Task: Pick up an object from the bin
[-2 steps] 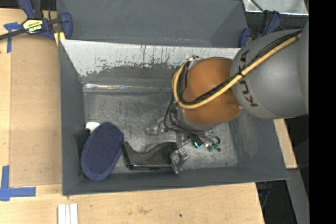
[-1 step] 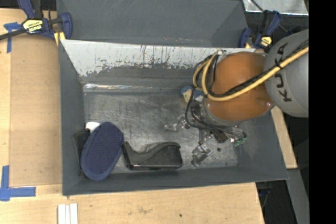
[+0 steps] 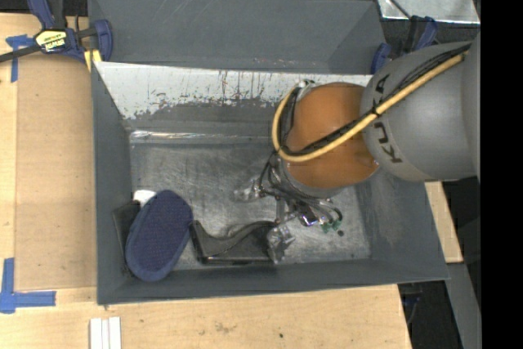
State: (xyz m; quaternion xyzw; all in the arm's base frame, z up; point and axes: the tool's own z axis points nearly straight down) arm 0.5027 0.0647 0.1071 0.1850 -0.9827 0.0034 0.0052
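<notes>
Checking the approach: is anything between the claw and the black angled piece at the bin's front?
Nothing visible. The claw is at the right end of the black piece; the blue oval pad lies beyond its left end.

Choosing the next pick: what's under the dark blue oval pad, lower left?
A black flat piece and a small white bit peek out at the upper left of the dark blue oval pad; the rest is covered.

My arm (image 3: 425, 118) reaches in from the right and points down, a yellow cable (image 3: 368, 120) looped round my orange wrist cover (image 3: 327, 147), my gripper (image 3: 282, 217) below it.
</notes>
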